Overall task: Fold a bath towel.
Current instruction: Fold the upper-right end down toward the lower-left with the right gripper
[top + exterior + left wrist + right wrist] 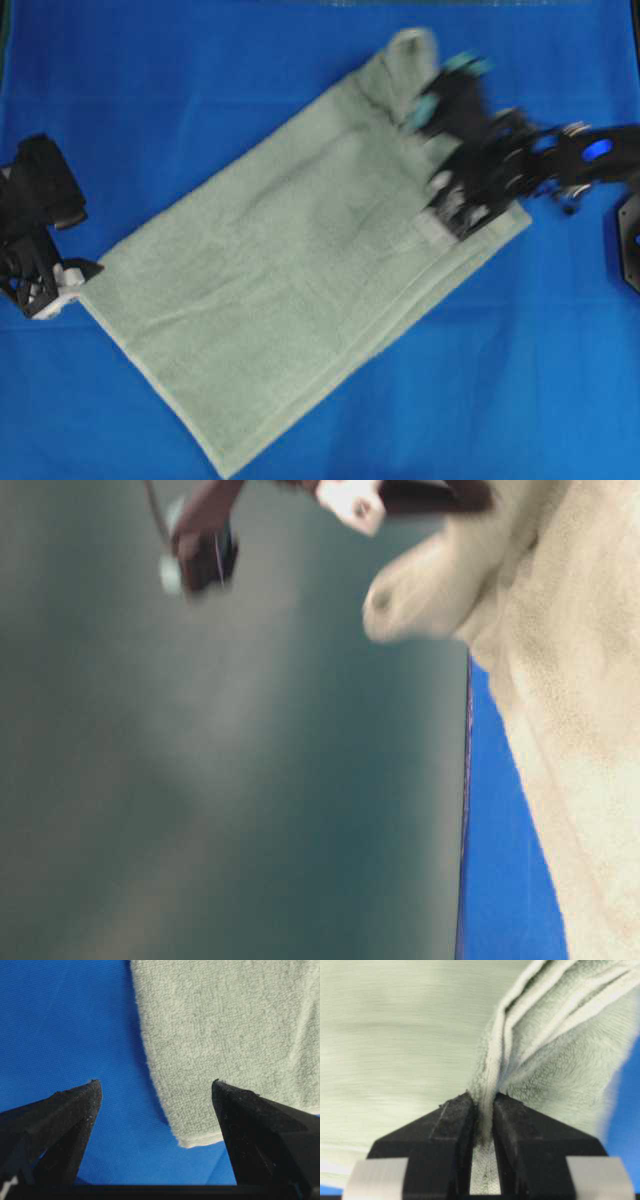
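The bath towel (290, 290) is pale sage-green terry and lies diagonally on the blue sheet, part folded over itself. My right gripper (445, 88) is over its far right end, blurred in the overhead view. In the right wrist view the right gripper (484, 1097) is shut on a bunched hem of the towel (555, 1050), which rises in folds from the jaws. My left gripper (72, 282) sits at the towel's left corner. In the left wrist view it (156, 1085) stands wide open, with the towel's corner (200, 1132) lying flat between the fingers, untouched.
The blue sheet (150, 90) covers the whole table around the towel. A dark fixture (630, 240) stands at the right edge. In the table-level view the towel (590, 740) fills the right side and a lifted lump (420, 595) of it hangs near the top.
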`<state>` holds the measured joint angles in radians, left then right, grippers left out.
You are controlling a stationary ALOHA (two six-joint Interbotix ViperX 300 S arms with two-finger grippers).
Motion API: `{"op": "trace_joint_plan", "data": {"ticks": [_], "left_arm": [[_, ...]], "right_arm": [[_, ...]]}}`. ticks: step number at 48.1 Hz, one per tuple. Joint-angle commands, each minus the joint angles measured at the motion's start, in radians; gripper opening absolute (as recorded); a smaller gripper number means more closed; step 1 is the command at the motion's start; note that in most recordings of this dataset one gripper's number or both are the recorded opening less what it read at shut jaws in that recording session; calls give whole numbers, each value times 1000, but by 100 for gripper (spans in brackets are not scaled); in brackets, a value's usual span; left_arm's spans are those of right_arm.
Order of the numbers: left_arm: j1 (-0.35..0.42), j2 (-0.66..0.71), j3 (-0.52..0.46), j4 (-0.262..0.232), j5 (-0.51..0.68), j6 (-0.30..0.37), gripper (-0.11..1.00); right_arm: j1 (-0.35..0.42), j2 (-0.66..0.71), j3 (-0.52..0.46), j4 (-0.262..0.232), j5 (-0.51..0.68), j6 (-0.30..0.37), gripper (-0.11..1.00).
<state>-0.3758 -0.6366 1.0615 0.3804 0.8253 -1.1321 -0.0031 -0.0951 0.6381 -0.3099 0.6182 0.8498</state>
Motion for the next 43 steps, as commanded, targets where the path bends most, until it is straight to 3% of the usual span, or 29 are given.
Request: {"op": "trace_joint_plan", "data": {"ticks": [1, 8, 15, 43], "left_arm": [[3, 2, -15, 3, -11, 0, 85], [3, 2, -14, 3, -18, 0, 85], [3, 2, -14, 3, -20, 2, 85], [3, 2, -14, 3, -38, 31, 85]], "right_arm": [[91, 95, -140, -41, 49, 34, 16], [178, 264, -337, -91, 127, 63, 16], [186, 348, -423, -95, 141, 67, 16], [161, 356, -377, -89, 55, 103, 16]]}}
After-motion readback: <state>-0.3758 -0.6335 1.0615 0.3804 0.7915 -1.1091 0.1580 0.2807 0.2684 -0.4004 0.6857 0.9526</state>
